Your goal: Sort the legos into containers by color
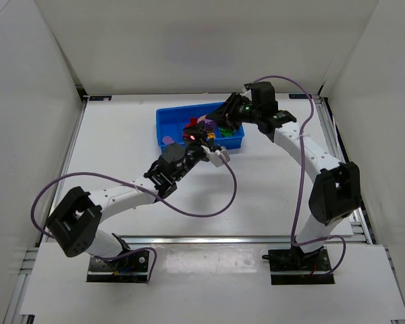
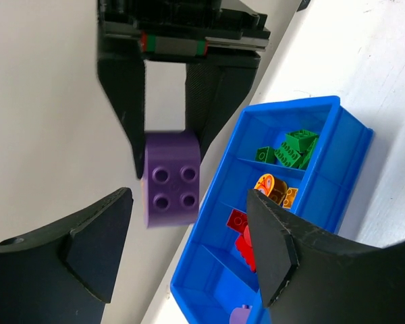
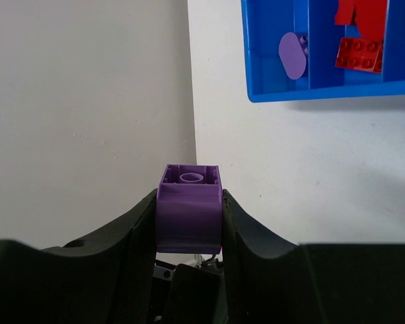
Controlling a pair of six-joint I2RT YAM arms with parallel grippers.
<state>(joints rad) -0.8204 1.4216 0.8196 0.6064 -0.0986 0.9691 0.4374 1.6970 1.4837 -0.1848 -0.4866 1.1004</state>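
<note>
The right end effector (image 3: 189, 206) clamps 1 purple brick (image 3: 189, 219) between its fingers. The left end effector (image 2: 189, 199) gapes wide, fingers flanking the brick without contact. The blue tray (image 2: 349, 174) lies ahead, near the middle.

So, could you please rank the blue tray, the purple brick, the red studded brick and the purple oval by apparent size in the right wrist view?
1. blue tray, though cropped.
2. purple brick, enlarged by nearness.
3. red studded brick.
4. purple oval.
</note>
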